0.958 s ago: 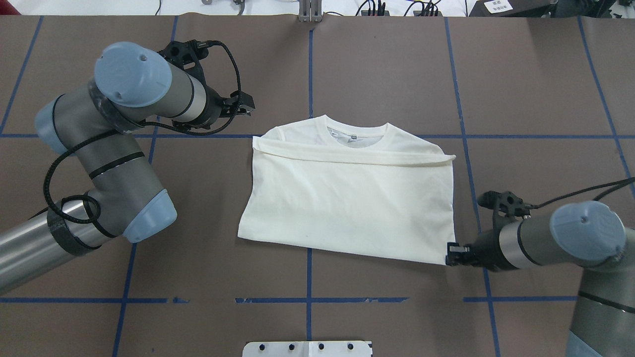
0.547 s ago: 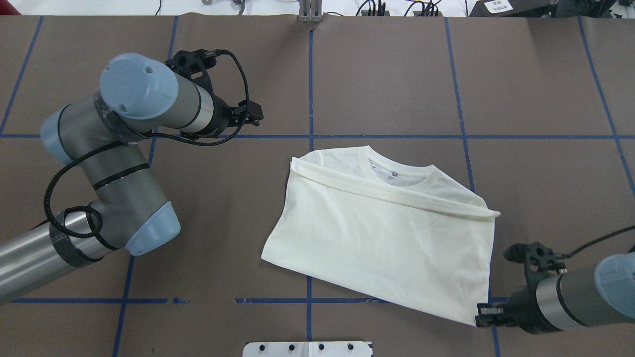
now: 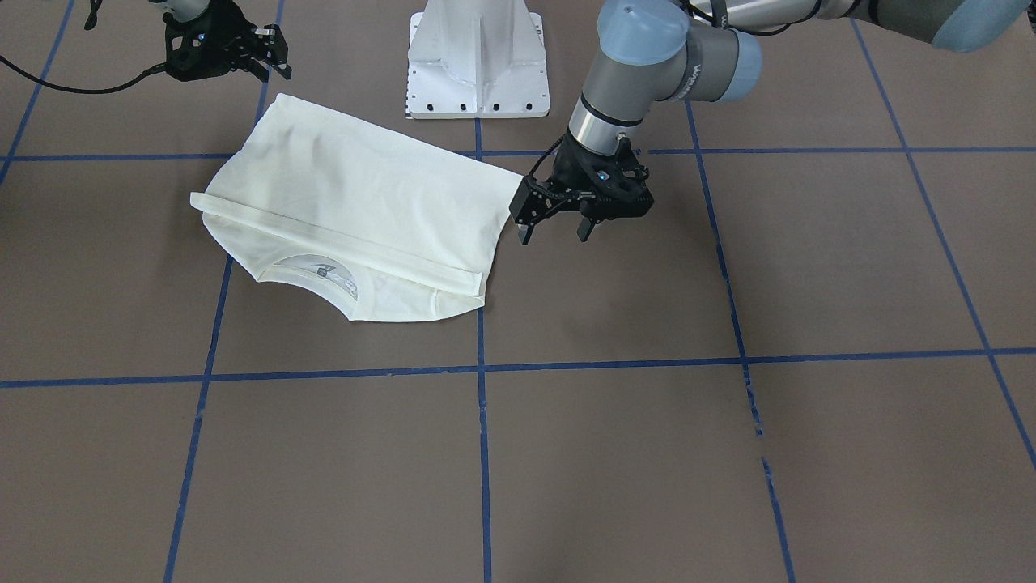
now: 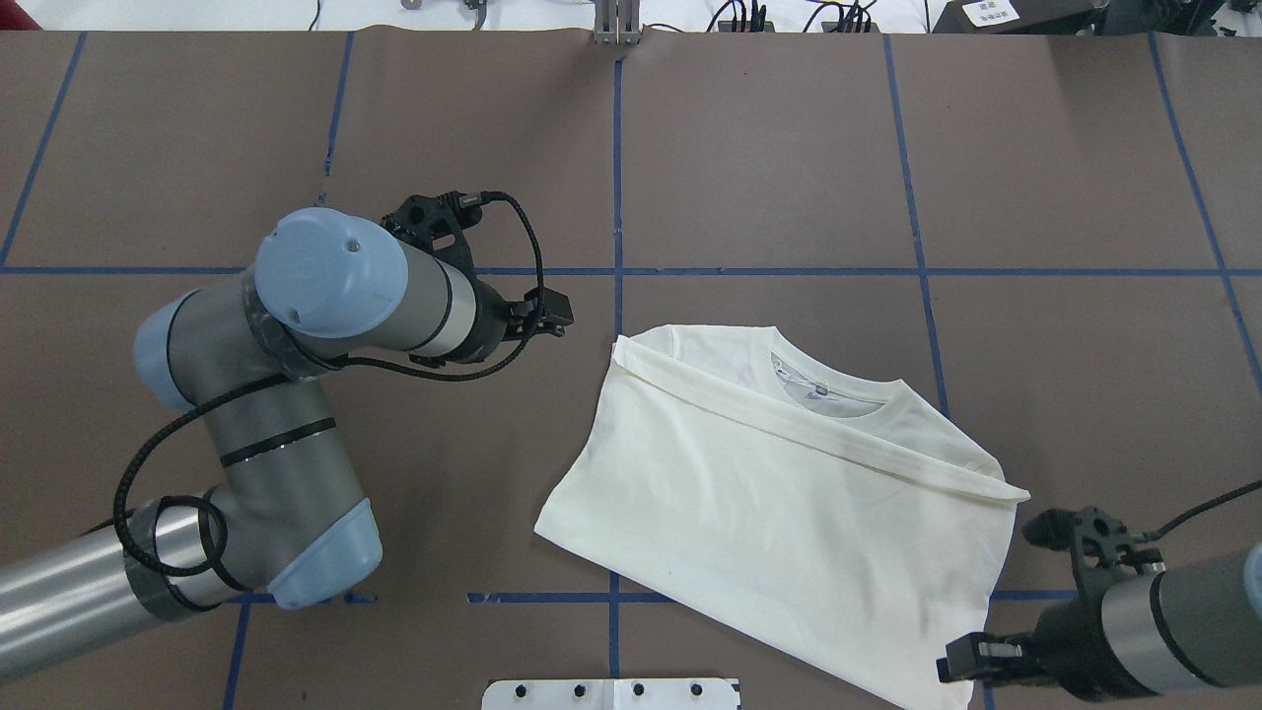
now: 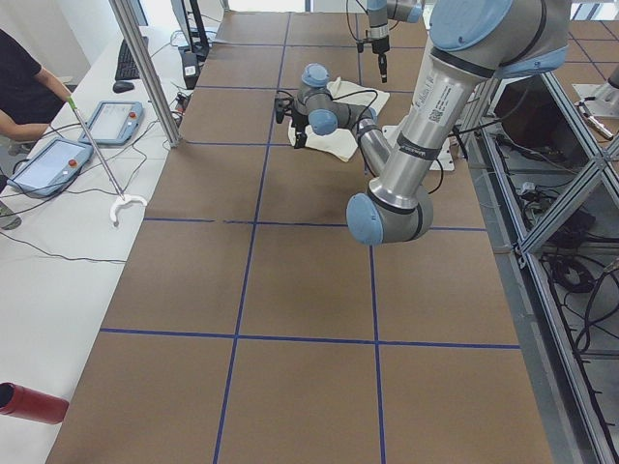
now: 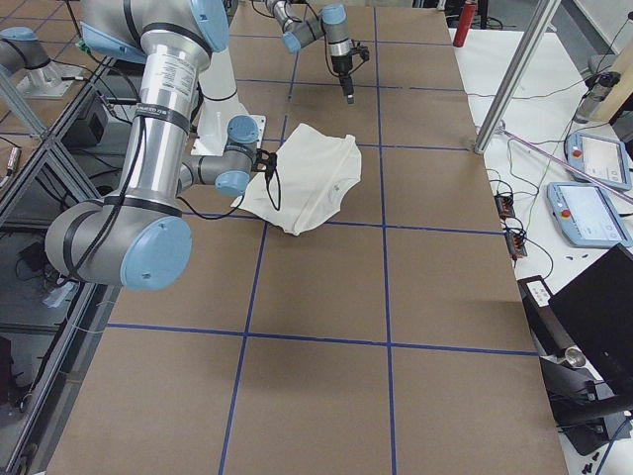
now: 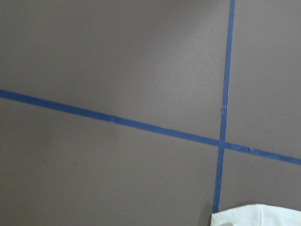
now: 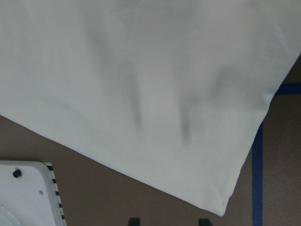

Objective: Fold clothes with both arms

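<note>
Getting the next fold clean looks like a matter of taking matched corners. The T-shirt (image 4: 769, 532) lies askew to the blue tape lines (image 4: 769, 271) on the counter (image 4: 769, 148), plain side up, with a folded sleeve band (image 4: 818, 444) across it below the collar (image 4: 828, 390). As I judge it, each gripper should come down on its own end of the hem and pinch every layer at once. Both should then lift and travel together, so the band does not slide out and the fold lands square.

The right gripper (image 8: 168, 220) is parted, its two fingertips (image 8: 134, 220) wide of each other with bare counter between them, and it holds nothing. The hem corner (image 8: 221, 207) sits just ahead of one tip, and the rest of the cloth spreads away in front. The left gripper (image 3: 554, 233) hangs fingers-down, jaws spread and empty, raised off the counter. The T-shirt's side edge is just beside it, not touching, and only one cloth corner (image 7: 254, 217) peeks into its wrist view.
</note>
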Controlling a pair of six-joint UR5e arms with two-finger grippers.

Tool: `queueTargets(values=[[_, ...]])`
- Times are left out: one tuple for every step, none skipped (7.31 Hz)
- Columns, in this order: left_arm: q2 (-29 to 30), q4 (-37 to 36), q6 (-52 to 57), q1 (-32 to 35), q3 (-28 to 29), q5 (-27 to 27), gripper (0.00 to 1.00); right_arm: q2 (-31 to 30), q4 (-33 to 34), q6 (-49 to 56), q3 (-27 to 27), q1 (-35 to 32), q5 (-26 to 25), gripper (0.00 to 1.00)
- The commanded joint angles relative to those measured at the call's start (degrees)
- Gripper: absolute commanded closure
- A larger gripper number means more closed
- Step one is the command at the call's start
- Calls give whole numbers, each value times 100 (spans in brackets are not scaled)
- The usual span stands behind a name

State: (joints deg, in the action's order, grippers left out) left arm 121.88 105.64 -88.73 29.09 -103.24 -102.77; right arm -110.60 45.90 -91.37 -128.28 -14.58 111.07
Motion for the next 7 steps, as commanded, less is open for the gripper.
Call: queueTargets(values=[[-216,-17,-1116,-919,-205,333,2,178,-239,5,22,-1165,54,0],[-356,-17,-1373,-1271,-197,597,2,318,-239,5,31,-1483,89,0],[-393,-26,-1697,-1544,-170,617,7,476,-239,5,66,-1600,98,0],[-376,-26,-1779,-1643,-92,626,11,495,-239,5,118,-1618,72,0],[-367,-26,-1780,-1644,-39,626,16,513,-239,5,119,-1636,72,0],[-349,-26,-1780,-1609,-30,626,19,522,-239,5,127,-1645,81,0],[-349,-26,-1780,-1539,-30,626,22,530,-239,5,136,-1653,81,0]])
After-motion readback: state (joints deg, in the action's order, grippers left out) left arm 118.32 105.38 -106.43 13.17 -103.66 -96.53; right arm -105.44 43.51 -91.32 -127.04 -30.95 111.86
